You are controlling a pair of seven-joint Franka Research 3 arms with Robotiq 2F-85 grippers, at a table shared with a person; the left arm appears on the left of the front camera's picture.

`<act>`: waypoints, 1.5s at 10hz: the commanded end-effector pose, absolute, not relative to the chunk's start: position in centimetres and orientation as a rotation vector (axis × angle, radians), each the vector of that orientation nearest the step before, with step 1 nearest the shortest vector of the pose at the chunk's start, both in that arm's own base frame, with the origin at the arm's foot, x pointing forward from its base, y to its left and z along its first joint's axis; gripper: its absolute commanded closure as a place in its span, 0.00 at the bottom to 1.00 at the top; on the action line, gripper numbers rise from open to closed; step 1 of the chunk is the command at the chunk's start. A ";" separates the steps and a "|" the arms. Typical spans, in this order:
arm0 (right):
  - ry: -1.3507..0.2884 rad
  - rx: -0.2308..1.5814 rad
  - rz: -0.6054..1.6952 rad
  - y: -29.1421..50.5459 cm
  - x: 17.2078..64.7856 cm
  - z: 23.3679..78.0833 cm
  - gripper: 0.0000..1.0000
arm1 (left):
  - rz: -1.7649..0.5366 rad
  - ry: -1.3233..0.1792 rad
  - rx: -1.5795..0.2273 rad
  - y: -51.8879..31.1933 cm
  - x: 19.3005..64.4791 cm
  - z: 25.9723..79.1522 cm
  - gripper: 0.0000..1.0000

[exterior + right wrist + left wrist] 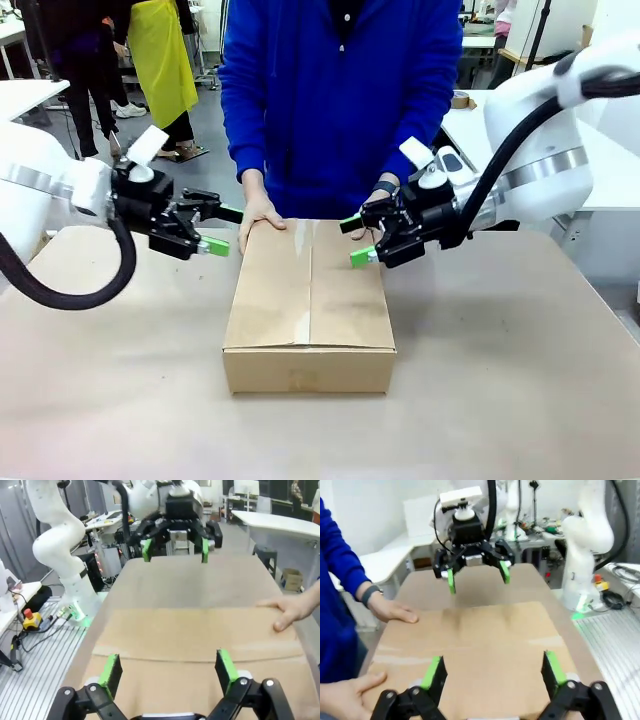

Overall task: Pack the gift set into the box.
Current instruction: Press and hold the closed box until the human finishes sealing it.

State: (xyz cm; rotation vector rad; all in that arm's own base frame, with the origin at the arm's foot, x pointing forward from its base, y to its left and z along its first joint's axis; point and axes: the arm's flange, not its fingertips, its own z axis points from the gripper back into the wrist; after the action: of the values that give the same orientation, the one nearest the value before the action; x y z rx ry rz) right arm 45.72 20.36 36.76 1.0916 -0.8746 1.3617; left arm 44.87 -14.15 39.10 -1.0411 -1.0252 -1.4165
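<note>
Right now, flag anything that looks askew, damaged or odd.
Nothing damaged or spilled. The box sits flat, and its flaps are shut with tape along the seam.

- A robotics lab rather than a home: a white left arm and right arm flank a paper-covered table.
- An emergency-stop button (red cap, yellow housing) sits among loose black cables.
- A ribbed metal platform lies beside the table.
- White workbenches stand around, one cluttered with gear.
</note>
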 end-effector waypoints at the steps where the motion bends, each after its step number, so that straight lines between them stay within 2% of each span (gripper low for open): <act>1: -0.877 1.054 1.398 21.9 46.4 34.5 0.00 | -1.403 -1.085 -0.871 -17.8 44.2 37.3 0.00; 3: -0.911 0.929 1.435 22.2 46.0 32.8 0.00 | -1.373 -1.028 -0.793 -21.0 45.1 35.4 0.00; 10: -0.914 0.930 1.332 21.0 46.9 30.7 0.00 | -1.465 -0.924 -0.803 -21.4 46.4 32.5 0.00; 15: -0.851 0.946 1.304 20.9 47.5 29.5 0.00 | -1.388 -0.902 -0.752 -18.8 47.2 31.5 0.00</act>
State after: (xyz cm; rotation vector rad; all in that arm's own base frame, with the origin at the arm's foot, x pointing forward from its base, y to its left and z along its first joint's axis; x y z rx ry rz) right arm 47.00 20.58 30.28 0.9542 -0.8712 1.3167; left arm 47.08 -19.33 32.53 -0.7635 -0.9197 -1.3982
